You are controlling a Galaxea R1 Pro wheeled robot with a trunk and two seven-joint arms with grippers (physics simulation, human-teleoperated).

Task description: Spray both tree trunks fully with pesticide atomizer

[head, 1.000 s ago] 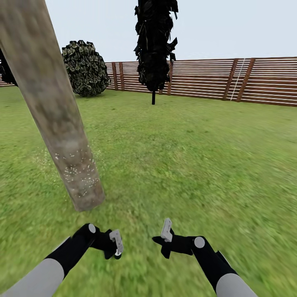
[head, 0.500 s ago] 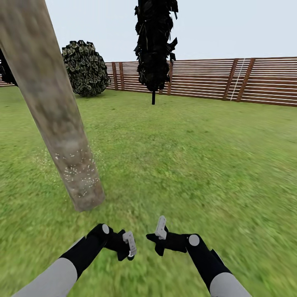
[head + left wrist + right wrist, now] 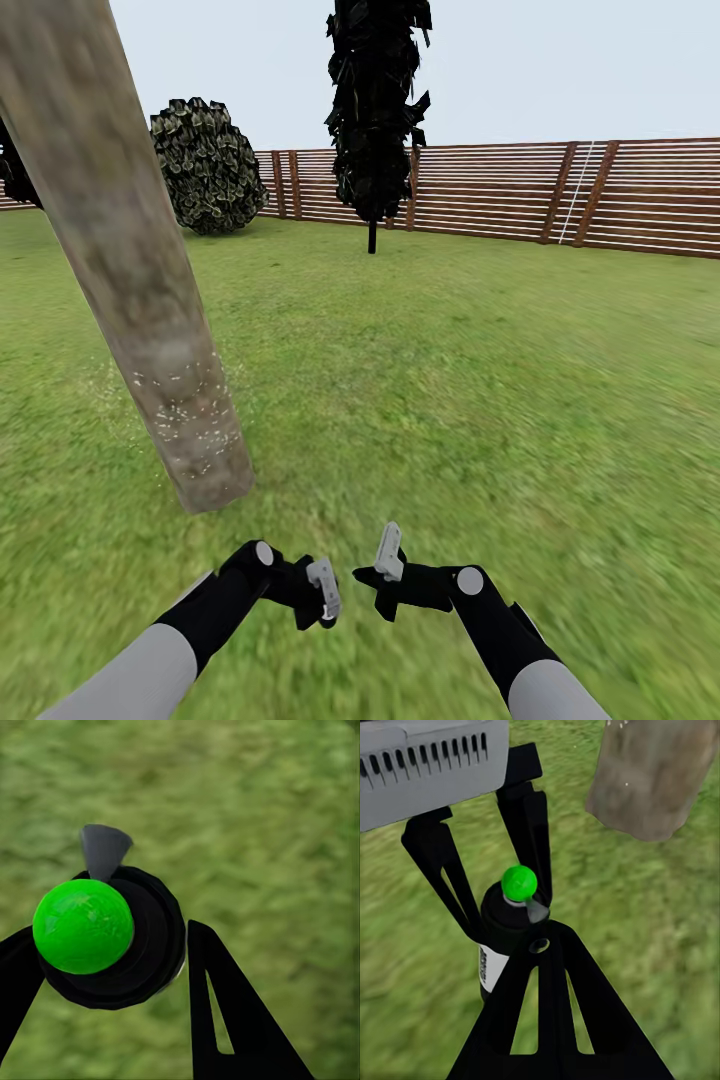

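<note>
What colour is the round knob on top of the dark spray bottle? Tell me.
Bright green knob, clearest in the left wrist view.

Tree trunk (image 3: 130, 270) cut off at the top edge in the head view, so no leaves to see. In the right wrist view, trunk (image 3: 652, 772) cut off at the top too. Pesticide atomizer (image 3: 510, 937) partly hidden behind the right gripper's (image 3: 540, 945) near finger. Grass (image 3: 270, 817) all blurry. Atomizer (image 3: 105, 937) seen from the top in the left wrist view, body partly hidden under its green cap. In the head view, atomizer perhaps behind the left gripper (image 3: 318, 600), too small to tell. Both arms cut off at the bottom edge.
</note>
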